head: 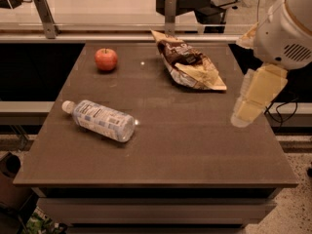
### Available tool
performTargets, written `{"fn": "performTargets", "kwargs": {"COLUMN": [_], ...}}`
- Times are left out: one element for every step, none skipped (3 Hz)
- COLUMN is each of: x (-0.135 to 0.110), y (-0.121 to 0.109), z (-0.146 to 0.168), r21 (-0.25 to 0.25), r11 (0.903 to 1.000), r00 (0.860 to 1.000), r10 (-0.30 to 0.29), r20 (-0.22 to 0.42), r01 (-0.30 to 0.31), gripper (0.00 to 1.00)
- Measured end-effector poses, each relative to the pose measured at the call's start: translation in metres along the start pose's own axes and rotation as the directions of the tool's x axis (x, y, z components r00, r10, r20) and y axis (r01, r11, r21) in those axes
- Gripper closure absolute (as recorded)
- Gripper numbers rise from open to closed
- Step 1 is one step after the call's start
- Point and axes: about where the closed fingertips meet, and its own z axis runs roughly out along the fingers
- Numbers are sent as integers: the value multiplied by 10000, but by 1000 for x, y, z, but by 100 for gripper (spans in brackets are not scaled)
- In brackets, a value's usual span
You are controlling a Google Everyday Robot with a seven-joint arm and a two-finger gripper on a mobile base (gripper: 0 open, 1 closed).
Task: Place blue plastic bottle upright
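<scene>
The blue plastic bottle (100, 120) lies on its side on the left part of the brown table (165, 155), its white cap pointing to the left edge. It is clear and ribbed with a pale blue-and-white label. My gripper (248, 106) hangs at the right side of the table, above its right edge, far from the bottle. It holds nothing that I can see.
A red apple (106, 59) sits at the back left of the table. A crumpled brown and tan snack bag (190, 66) lies at the back middle. A metal rail with posts runs behind the table. The arm's white housing (287, 28) fills the upper right.
</scene>
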Motion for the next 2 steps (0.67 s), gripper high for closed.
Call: {"fn": "performTargets", "kwargs": {"x": [-30,-58], "y": [13,24], "z": [11,27], "r21": [-100,-333], "r11": [9991,9964], "r00": [9989,9961], "r10": [421,797], "r20": [225,380], "r01": [-419,-784], "gripper": [0,0]}}
